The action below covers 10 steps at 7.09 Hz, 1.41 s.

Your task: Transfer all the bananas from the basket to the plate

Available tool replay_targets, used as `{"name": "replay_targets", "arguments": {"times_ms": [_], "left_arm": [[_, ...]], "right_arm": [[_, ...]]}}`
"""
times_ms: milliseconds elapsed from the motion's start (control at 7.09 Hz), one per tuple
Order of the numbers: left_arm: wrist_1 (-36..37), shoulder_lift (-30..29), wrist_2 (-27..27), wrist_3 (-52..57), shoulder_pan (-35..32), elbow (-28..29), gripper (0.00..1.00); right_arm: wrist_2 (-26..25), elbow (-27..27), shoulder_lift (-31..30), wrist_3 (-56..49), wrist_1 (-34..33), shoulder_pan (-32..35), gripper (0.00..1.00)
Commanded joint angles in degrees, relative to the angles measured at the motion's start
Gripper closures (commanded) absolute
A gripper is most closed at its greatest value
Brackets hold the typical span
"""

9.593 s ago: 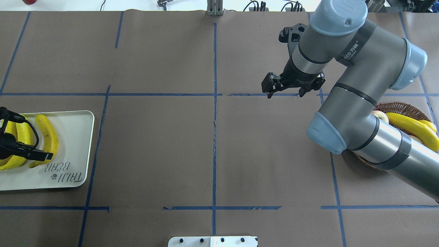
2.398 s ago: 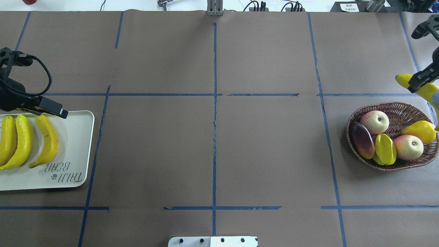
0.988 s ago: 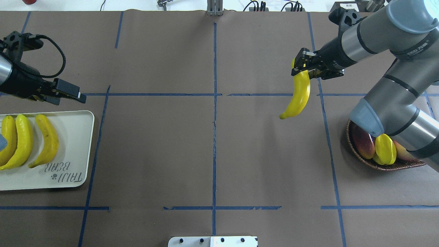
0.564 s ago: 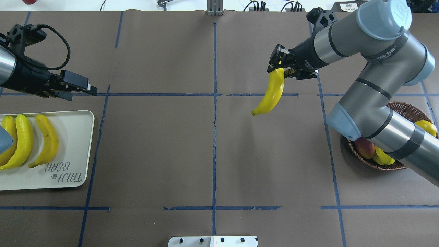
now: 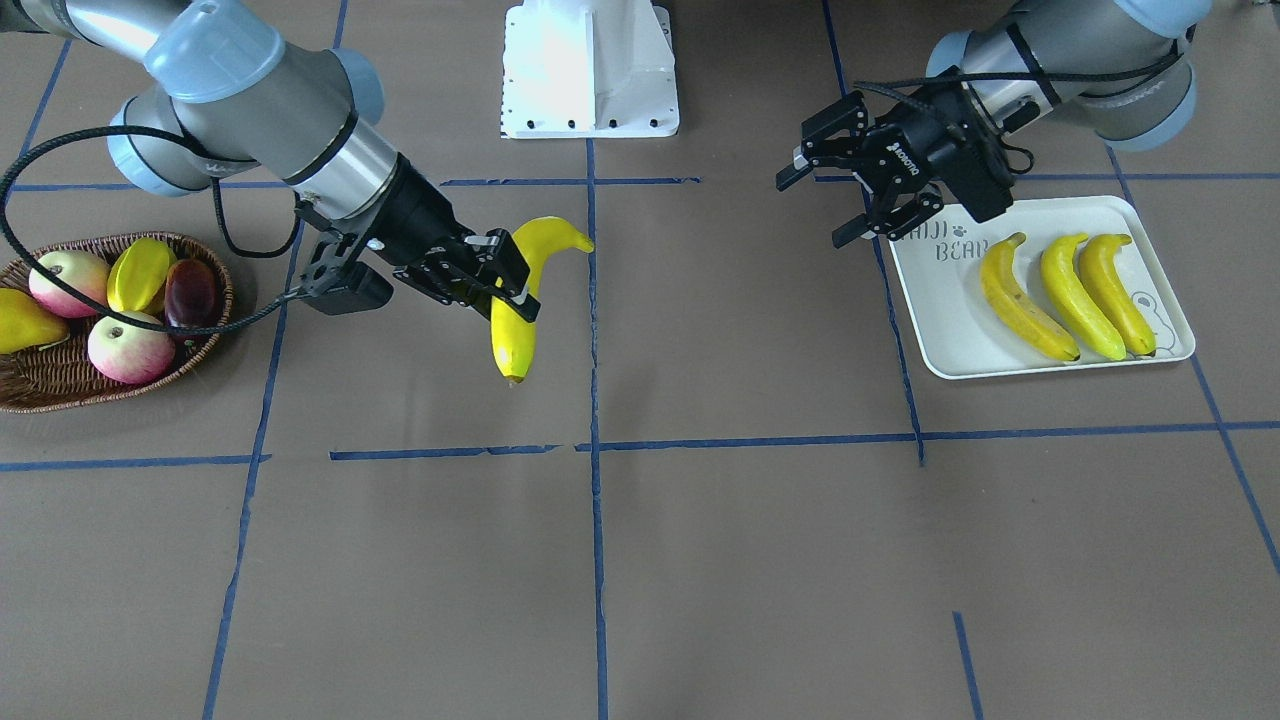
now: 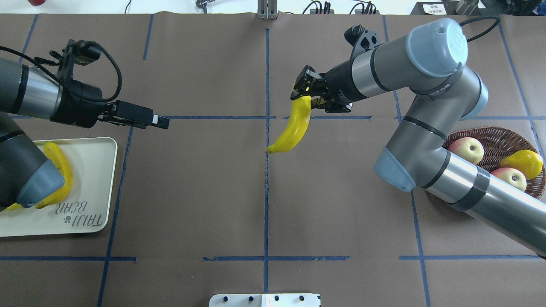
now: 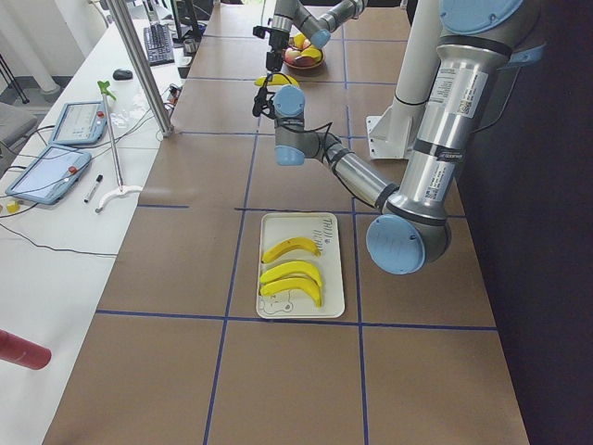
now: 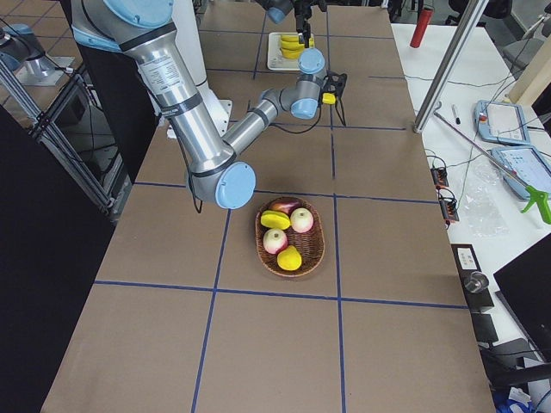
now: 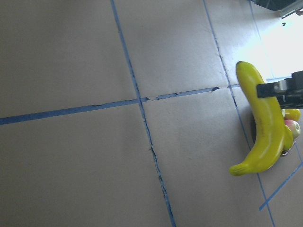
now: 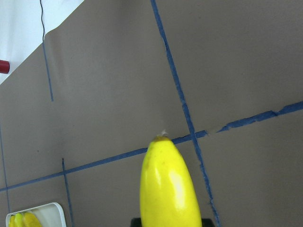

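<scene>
My right gripper (image 6: 303, 90) is shut on one end of a yellow banana (image 6: 294, 130) and holds it in the air near the table's centre line; the banana also shows in the front view (image 5: 513, 325) and the right wrist view (image 10: 168, 189). My left gripper (image 6: 162, 123) is open and empty, left of centre, pointing toward the banana; in the front view (image 5: 822, 205) its jaws stand spread. Three bananas (image 5: 1070, 295) lie side by side on the off-white plate (image 5: 940, 330). The wicker basket (image 6: 499, 134) at the right holds no banana.
The basket holds two apples (image 6: 468, 150), a yellow pear (image 6: 524, 163), a starfruit (image 5: 140, 275) and a dark mango (image 5: 190, 295). My left arm's elbow covers part of the plate (image 6: 98, 170) in the overhead view. The white robot base (image 5: 590, 70) stands at the near edge.
My right gripper has carried the banana leftward from the basket side to the table's centre line. My left gripper has moved rightward from the plate toward the centre.
</scene>
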Motion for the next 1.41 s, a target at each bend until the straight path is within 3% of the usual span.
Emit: {"name": "replay_targets", "arguments": {"times_ms": [0,423,846,1270], "left_arm": [[-1.5,-3.4,0.4,0.2,2.4,0.8,0.0],[-1.6,-5.3,5.3,0.2,7.3,0.7,0.0],[-1.6,-5.3,6.0,0.2,10.2,0.7,0.0],[-1.5,-6.6,12.9,0.2,15.9,0.8,0.0]], "right_arm": [[-0.1,-0.7,3.0,0.5,0.5,-2.7,0.96],[-0.2,-0.7,4.4,0.6,0.5,-5.2,0.96],[-0.3,-0.7,5.4,1.5,0.5,-5.4,0.95],[-0.3,-0.7,5.6,2.0,0.5,-5.6,0.95]]}}
